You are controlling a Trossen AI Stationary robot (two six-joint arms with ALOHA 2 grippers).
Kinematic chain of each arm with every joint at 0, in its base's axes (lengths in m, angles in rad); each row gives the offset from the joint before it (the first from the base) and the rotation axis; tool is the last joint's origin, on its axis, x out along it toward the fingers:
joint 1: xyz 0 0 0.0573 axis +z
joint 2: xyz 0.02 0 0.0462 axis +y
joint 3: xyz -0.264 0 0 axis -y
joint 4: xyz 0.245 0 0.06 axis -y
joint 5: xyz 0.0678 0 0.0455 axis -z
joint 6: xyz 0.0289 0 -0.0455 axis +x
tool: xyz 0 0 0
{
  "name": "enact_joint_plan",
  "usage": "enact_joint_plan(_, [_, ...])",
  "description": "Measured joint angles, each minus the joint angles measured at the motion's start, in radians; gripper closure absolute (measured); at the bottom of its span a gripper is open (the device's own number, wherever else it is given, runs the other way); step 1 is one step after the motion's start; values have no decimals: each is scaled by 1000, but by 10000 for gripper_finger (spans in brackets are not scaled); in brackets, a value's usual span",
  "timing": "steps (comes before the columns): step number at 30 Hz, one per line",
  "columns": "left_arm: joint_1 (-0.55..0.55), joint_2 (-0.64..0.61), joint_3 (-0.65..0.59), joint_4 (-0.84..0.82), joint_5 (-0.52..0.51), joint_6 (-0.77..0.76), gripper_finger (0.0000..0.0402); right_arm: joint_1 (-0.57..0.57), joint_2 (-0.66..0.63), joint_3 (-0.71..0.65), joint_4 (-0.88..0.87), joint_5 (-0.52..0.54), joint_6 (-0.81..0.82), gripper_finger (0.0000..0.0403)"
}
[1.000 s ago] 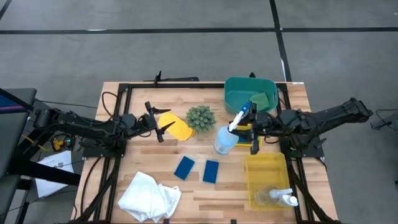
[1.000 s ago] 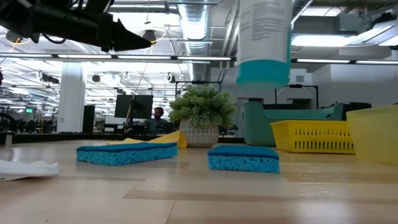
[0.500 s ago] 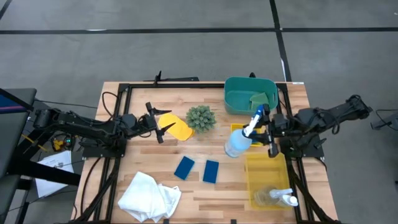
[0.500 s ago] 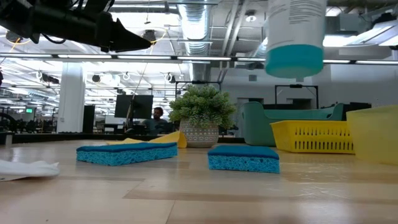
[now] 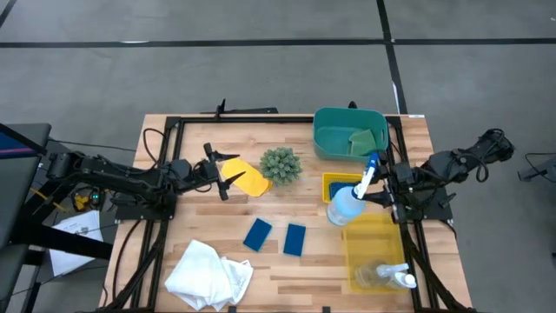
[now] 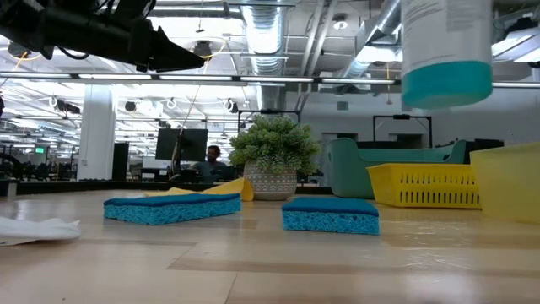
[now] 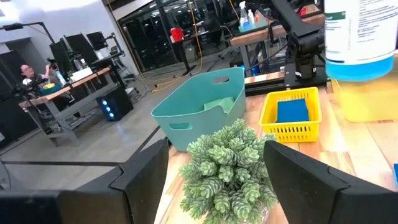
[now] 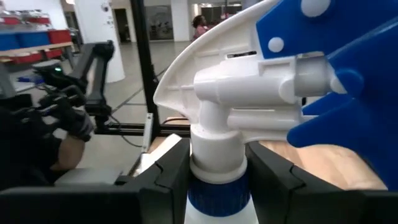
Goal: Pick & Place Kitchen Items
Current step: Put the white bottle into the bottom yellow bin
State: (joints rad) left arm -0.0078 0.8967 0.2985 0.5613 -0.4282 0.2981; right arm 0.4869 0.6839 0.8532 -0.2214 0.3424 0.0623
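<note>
One spray bottle [image 5: 346, 205] clamped at neck by right gripper [image 5: 383, 187], carried clear of table [image 5: 208, 235], near yellow bin [image 5: 373, 248] for placement. Left gripper [image 5: 221, 171] spread wide, empty, over yellow cloth [image 5: 247, 176].

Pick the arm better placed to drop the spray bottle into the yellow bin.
Right. Its gripper already holds the spray bottle by the neck at the yellow bin's edge; the left gripper waits open across the table.

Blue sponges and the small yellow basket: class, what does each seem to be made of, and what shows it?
Blue sponges: probably soft foam, going by the matte, pitted, porous sides. Small yellow basket: likely moulded plastic, smooth and slightly glossy, with evenly slotted walls.
</note>
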Motion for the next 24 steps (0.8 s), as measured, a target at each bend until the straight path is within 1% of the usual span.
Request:
enact_joint_plan(4, [0,0,0,8,0,0,142,34,-33,0,-59,8,28,282])
enact_joint_plan(8, [0,0,0,8,0,-5,142,67,-33,0,-132,33,57,282])
enact_joint_plan(15, [0,0,0,15,0,-23,142,147,-32,0,-200,39,133,282])
enact_joint_plan(24, [0,0,0,46,0,-45,142,283,-44,0,-337,112,277,284])
